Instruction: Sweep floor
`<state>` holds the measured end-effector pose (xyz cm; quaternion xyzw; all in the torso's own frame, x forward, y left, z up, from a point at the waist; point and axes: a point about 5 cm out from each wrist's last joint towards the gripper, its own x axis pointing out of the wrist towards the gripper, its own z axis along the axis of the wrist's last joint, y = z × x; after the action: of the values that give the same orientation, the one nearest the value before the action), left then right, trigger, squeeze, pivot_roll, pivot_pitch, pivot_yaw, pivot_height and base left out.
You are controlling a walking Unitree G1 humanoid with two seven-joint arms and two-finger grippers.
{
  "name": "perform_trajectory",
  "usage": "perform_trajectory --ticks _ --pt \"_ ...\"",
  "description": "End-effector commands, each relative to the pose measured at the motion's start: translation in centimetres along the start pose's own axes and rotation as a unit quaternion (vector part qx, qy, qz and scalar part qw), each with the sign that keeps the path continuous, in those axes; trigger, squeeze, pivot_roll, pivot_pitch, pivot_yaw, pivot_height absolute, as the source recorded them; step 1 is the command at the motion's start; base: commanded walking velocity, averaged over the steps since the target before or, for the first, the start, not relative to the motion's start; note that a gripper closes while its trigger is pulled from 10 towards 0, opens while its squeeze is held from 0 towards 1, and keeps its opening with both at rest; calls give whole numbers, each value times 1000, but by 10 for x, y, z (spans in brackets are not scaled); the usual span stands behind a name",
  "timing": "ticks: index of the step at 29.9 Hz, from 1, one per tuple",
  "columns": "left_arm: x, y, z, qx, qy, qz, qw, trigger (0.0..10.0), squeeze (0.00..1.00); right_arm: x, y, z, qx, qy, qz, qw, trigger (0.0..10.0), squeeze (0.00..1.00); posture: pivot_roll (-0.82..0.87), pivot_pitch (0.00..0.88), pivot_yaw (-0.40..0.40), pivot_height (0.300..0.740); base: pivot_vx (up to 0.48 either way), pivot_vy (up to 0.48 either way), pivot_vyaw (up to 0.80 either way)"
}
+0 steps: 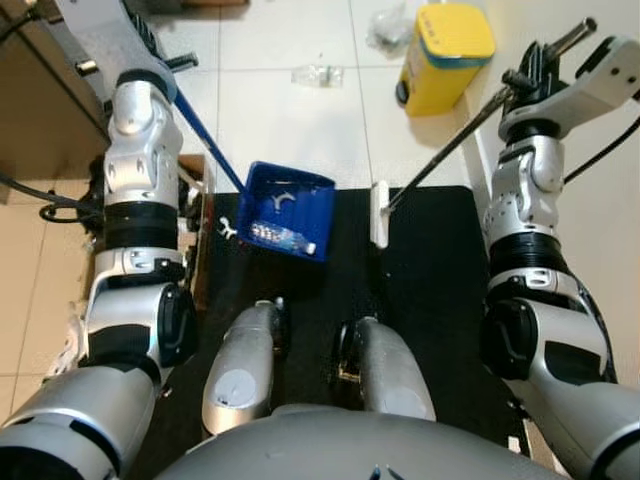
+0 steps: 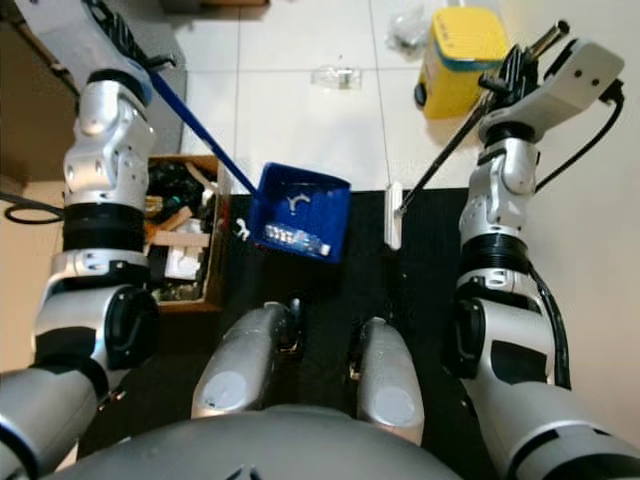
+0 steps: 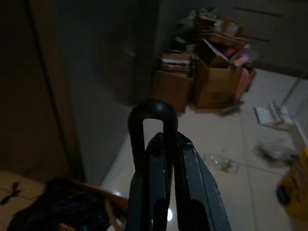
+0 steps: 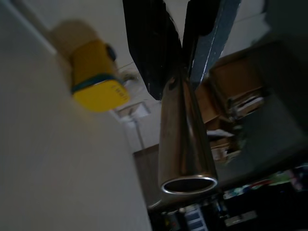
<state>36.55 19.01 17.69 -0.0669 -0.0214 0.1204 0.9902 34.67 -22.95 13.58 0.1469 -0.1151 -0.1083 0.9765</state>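
While left gripper (image 1: 160, 62) pinches dustpan (image 1: 288, 212) handle, bottle (image 1: 283, 237) inside, and right gripper (image 1: 535, 62) clamps broom (image 1: 380, 213) pole below: tilt may spill bottle; crumpled plastic (image 1: 317, 74) beyond broom unswept.

Both eye views are bright and evenly lit from overhead, with the white floor tiles (image 1: 280, 110) near washed out and soft glare on the silver arms. Straight lines bow slightly toward the picture edges. The black mat (image 1: 430, 290) swallows detail. The left wrist view is dim and grainy; the left gripper (image 3: 166, 187) is a blurred dark shape, the cardboard boxes (image 3: 207, 77) soft. The right wrist view is underexposed, with the metal tube (image 4: 185, 144) fairly sharp and the yellow bin (image 4: 96, 77) soft.
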Motion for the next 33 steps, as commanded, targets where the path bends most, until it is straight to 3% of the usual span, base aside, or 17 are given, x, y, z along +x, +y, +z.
perform_trajectory --ticks 1,8,33 --pt "1 -4 7 -5 -14 -7 1000 10000 0 3 0 8 1 -22 -1 1000 10000 0 102 2 -1 740 -349 0 0" --pt "1 -4 6 -5 -13 -8 1000 10000 0 3 -1 8 1 -22 -2 1000 10000 0 102 3 0 740 -316 0 0" --pt "3 -12 -2 -15 16 -16 1000 10000 0 2 -2 7 -1 -18 -4 1000 10000 0 101 5 -3 740 0 0 0"
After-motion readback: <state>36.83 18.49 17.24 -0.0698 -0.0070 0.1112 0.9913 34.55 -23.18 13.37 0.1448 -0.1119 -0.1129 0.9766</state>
